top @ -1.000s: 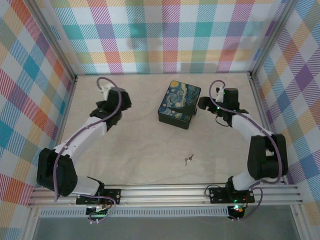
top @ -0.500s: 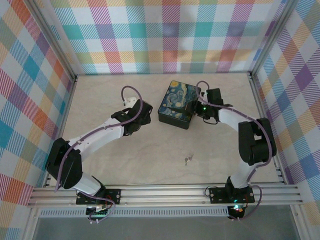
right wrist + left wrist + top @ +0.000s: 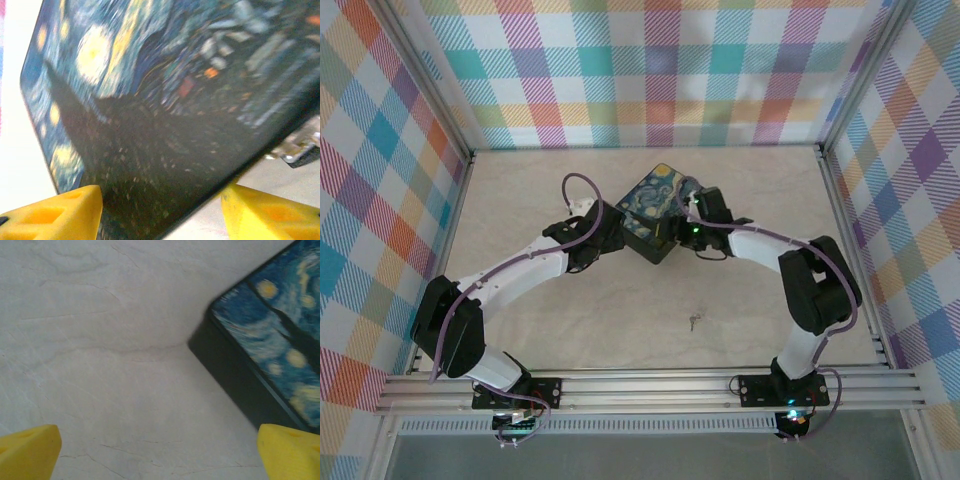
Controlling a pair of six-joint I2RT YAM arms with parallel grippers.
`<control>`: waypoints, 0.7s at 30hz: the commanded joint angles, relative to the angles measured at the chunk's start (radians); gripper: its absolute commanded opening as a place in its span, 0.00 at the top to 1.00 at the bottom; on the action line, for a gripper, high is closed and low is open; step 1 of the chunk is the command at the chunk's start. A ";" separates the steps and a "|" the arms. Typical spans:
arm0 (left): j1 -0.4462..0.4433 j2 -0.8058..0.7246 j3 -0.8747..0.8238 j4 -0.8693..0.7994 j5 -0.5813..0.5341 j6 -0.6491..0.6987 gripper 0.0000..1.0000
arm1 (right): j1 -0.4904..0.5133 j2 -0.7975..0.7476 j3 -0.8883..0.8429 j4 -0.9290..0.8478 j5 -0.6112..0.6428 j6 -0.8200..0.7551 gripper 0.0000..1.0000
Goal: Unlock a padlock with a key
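— Jaws on the left arm, seen from overhead: where do they sit?

— Just beside the left corner of the box (image 3: 650, 205), which lies cornerwise in the middle of the bench (image 3: 570, 330). The right jaws meet the same box from its right side. The key (image 3: 695, 321) lies on the bench nearer the arm bases, well apart from the box and from both arms.

— And the left wrist camera?

— The left jaws are released and spread wide. One yellow fingertip (image 3: 27, 452) is in the bottom left corner and the other in the bottom right, with bare bench (image 3: 125, 365) between them. A corner of the box (image 3: 280, 335), with its black wall and blue-and-yellow lid, sits just beside the right-hand fingertip. Whether the two touch, I cannot tell.

— And the right wrist camera?

— The right jaws straddle the box (image 3: 165, 115). The yellow fingertips (image 3: 60, 212) stand on either side of its near edge, and the painted lid lies between and beyond them. Whether they pinch it or only flank it, I cannot tell. Something small and silvery (image 3: 300, 147) shows past the box's lower right edge, too blurred to name.
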 commanded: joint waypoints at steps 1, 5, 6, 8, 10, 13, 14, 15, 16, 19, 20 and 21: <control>-0.004 0.000 0.002 -0.014 0.029 -0.038 0.00 | 0.077 0.024 -0.002 0.062 -0.066 0.063 0.36; 0.030 0.003 -0.031 0.028 0.070 -0.073 0.00 | 0.151 0.083 0.048 0.159 -0.161 0.136 0.35; 0.049 0.001 -0.046 0.050 0.091 -0.088 0.00 | 0.166 0.099 0.070 0.178 -0.181 0.152 0.35; 0.089 -0.002 -0.065 0.076 0.133 -0.111 0.00 | 0.182 0.117 0.101 0.204 -0.214 0.177 0.33; 0.117 -0.014 -0.069 0.081 0.142 -0.109 0.00 | 0.181 0.090 0.091 0.221 -0.224 0.193 0.33; 0.129 -0.041 -0.063 0.060 0.138 -0.063 0.00 | 0.182 -0.015 0.048 0.120 -0.167 0.135 0.30; 0.130 -0.050 -0.061 0.049 0.135 -0.052 0.00 | 0.182 -0.049 0.035 0.070 -0.143 0.109 0.29; 0.130 -0.061 -0.061 0.039 0.133 -0.040 0.00 | 0.181 -0.087 0.019 0.012 -0.118 0.083 0.29; 0.130 -0.072 -0.067 0.034 0.134 -0.029 0.01 | 0.179 -0.124 0.003 -0.043 -0.094 0.065 0.28; 0.130 -0.105 -0.107 0.039 0.134 -0.012 0.01 | 0.170 -0.219 -0.036 -0.213 -0.033 0.033 0.27; 0.129 -0.116 -0.120 0.039 0.140 -0.010 0.02 | 0.168 -0.249 -0.051 -0.255 -0.014 0.028 0.27; 0.128 -0.129 -0.135 0.040 0.152 -0.010 0.02 | 0.166 -0.286 -0.069 -0.311 0.014 0.025 0.27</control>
